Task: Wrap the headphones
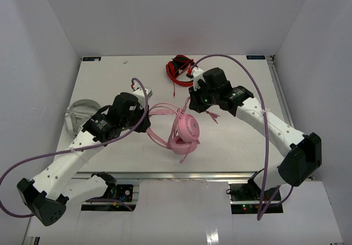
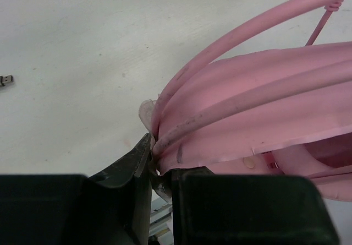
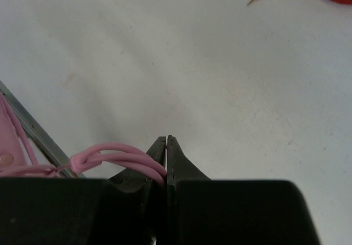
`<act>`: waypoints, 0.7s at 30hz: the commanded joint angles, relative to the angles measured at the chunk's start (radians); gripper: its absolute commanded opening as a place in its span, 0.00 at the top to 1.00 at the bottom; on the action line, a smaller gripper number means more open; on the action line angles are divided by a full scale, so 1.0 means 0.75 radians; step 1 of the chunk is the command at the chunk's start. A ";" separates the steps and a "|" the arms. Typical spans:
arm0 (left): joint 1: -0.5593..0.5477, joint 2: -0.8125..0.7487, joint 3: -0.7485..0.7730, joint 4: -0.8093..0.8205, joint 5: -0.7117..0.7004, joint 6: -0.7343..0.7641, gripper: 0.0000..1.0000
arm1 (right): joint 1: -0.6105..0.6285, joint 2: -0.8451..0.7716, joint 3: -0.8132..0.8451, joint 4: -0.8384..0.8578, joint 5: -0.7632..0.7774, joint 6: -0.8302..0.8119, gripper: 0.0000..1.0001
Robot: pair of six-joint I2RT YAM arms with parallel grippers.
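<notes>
We work on a flat white table [image 1: 110, 80]. The pale pink over-ear headphones [image 1: 184, 132] are near its middle, between the two arms, with the round padded ear cups stacked to the right and the headband [image 2: 264, 113] reaching left. Two other sets lie well apart from them: red-and-black headphones [image 1: 179, 69] at the far edge and light grey-white headphones [image 1: 77, 113] at the left edge.

The left gripper [image 2: 155, 157] has its jaws narrowed on the left end of the headband, and holds it well off the table. The right gripper [image 3: 166, 146] hangs just beyond the ear cups. Its jaws are pressed together, and they pinch a few strands of the thin pink cable [image 3: 118, 156].

In the left wrist view, several strands of cable lie along the outer face of the band, and they pass into the left grip. We judge that the winding step is in hand, with some turns laid and loose cable left.

The next move probably asks the right gripper to carry its strands round the band under light tension. The left grip must stay firm meanwhile, or the laid turns may slide off.
</notes>
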 commanded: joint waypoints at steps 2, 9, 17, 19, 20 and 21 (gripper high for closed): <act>-0.038 0.037 0.010 -0.062 -0.157 0.014 1.00 | -0.072 0.026 0.126 -0.141 0.015 -0.035 0.92; -0.119 0.214 0.036 -0.080 -0.370 -0.021 1.00 | -0.106 0.059 0.203 -0.165 -0.063 -0.011 0.92; -0.214 0.283 0.071 -0.045 -0.440 -0.009 1.00 | -0.107 0.150 0.290 -0.182 -0.128 -0.030 0.92; -0.236 0.289 0.081 -0.048 -0.473 0.004 1.00 | -0.107 0.180 0.320 -0.210 -0.107 -0.036 0.91; -0.248 0.294 0.085 -0.052 -0.497 0.008 1.00 | -0.108 0.194 0.340 -0.230 -0.088 -0.039 0.91; -0.260 0.303 0.088 -0.062 -0.532 0.011 1.00 | -0.108 0.207 0.364 -0.256 -0.065 -0.036 0.91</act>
